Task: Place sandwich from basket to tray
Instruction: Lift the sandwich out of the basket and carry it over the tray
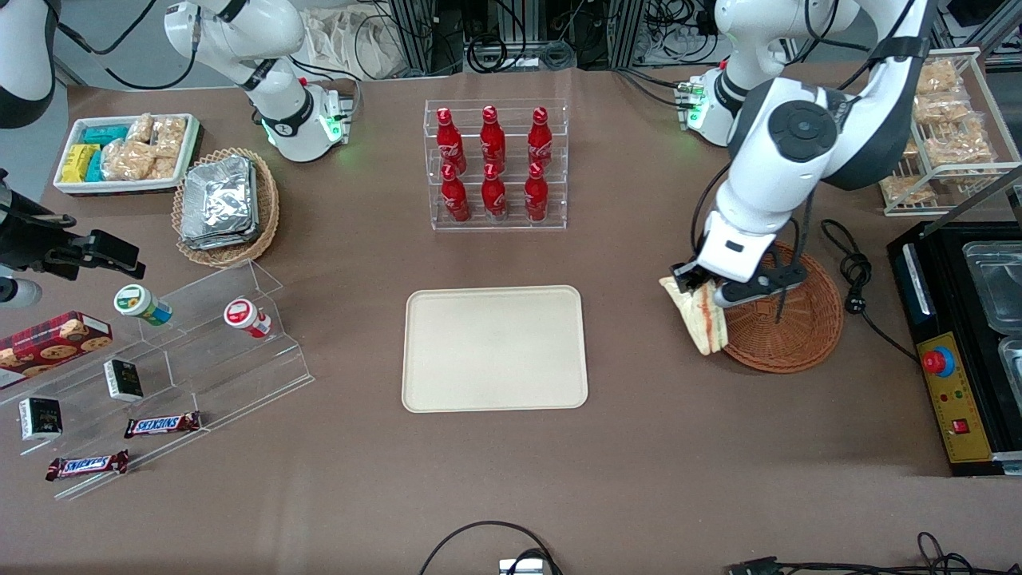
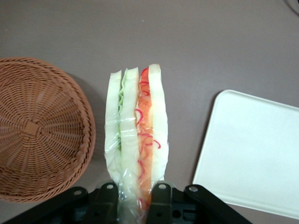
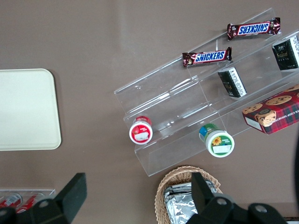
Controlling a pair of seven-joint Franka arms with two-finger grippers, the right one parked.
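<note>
The sandwich is held by one end between the two fingers of the tool, with its red and green filling edge turned toward the camera. It is seen above the brown surface, between the woven basket and the cream tray, touching neither.

The working arm is glossy white with dark grey joint bands and a round black cap on its elbow. A green light glows at its base, and black cables run along its links. Its claw is black, with round screw holes on its fingers.
</note>
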